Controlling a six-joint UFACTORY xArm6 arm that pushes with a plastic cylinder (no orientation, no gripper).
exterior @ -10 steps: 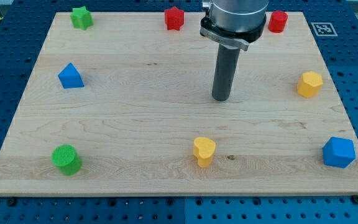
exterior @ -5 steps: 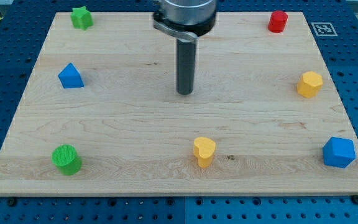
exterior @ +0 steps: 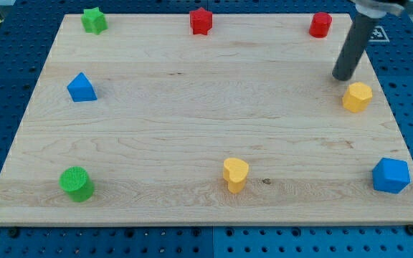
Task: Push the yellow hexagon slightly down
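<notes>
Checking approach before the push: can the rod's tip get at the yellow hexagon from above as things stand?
Probably yes. My tip sits just toward the view's top-left of the yellow hexagon, with only bare board between them. The red cylinder is well clear.

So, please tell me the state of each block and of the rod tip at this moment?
my tip: on the board, just above the yellow hexagon, slightly to its left
yellow hexagon: upright, near right edge
yellow heart: upright
red star: upright
red cylinder: upright
green star: upright
green cylinder: upright
blue triangle: upright
blue cube: upright
</notes>
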